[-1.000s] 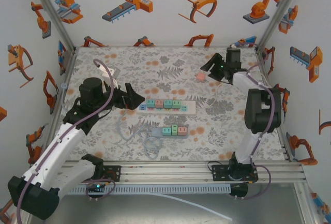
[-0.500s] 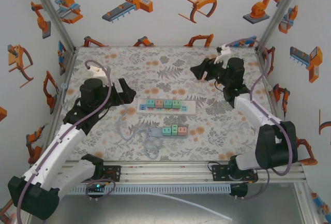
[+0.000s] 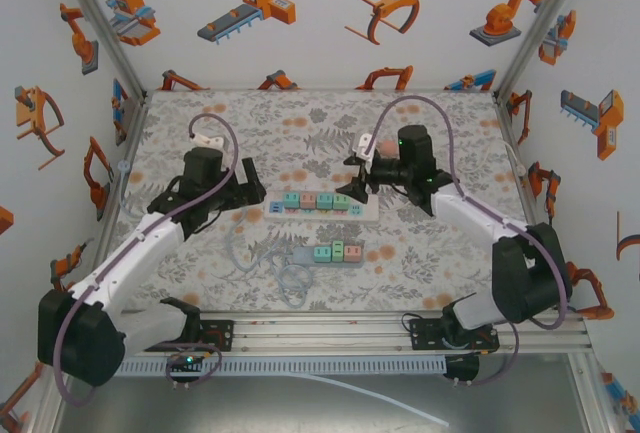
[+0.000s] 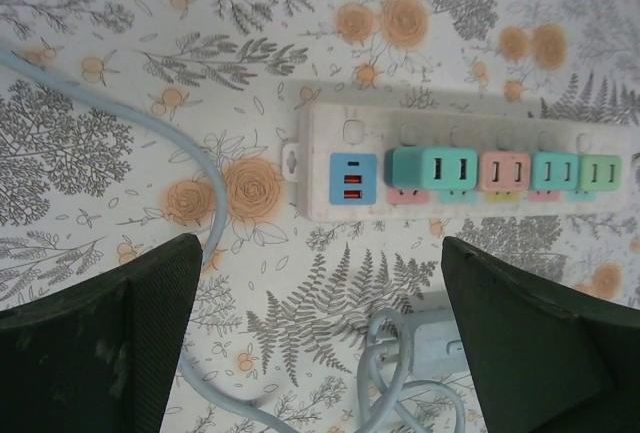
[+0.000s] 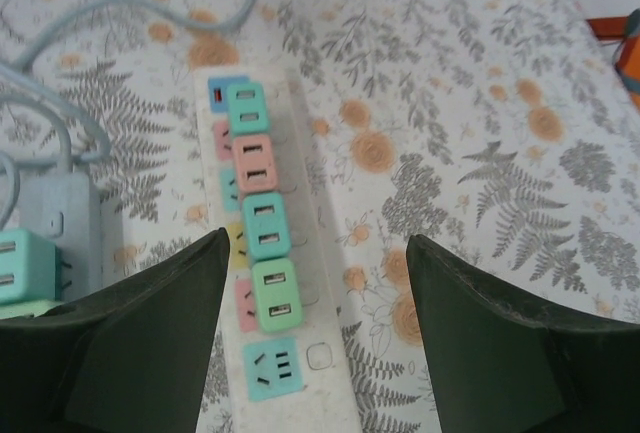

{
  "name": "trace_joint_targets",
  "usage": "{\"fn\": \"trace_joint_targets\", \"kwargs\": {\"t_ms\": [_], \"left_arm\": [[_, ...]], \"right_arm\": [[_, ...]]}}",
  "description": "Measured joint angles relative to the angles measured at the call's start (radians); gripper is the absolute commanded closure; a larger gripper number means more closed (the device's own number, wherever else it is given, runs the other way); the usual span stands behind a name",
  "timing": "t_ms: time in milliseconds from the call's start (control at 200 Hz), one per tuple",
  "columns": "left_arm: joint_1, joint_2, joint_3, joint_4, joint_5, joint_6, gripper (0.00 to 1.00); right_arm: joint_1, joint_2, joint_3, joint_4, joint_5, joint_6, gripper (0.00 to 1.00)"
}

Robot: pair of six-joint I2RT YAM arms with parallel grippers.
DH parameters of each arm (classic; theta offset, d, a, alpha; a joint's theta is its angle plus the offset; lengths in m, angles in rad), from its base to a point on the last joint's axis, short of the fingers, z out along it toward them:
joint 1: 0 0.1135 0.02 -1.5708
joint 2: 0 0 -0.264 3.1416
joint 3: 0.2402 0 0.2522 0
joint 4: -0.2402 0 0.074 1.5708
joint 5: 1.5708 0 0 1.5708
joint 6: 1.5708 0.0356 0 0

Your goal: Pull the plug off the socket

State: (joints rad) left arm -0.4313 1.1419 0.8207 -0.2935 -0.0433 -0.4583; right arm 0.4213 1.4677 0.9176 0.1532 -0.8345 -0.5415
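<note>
**Wide open at both ends**

Four plugs [image 3: 308, 200] sit in the white power strip [image 3: 368, 211] mid-table. The right gripper [image 3: 357, 178] hangs over its right end, jaws spread; left gripper [image 3: 256, 183] gapes off its left end.

Power strip [image 4: 345, 133], far end off-frame.

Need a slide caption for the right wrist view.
Open right gripper over a white power strip carrying teal, pink and green plug adapters, floral tablecloth beneath.
</note>
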Motion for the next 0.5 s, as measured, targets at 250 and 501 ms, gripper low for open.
{"fn": "trace_joint_targets", "kwargs": {"t_ms": [250, 501], "left_arm": [[0.0, 0.122, 0.016, 0.003, 0.043, -0.002, 0.03], [0.0, 0.262, 0.044, 0.018, 0.043, -0.02, 0.07]], "right_arm": [[0.038, 0.107, 0.059, -0.214, 0.06, -0.193, 0.38], [0.065, 0.214, 0.115, -0.298, 0.104, -0.273, 0.48]]}}
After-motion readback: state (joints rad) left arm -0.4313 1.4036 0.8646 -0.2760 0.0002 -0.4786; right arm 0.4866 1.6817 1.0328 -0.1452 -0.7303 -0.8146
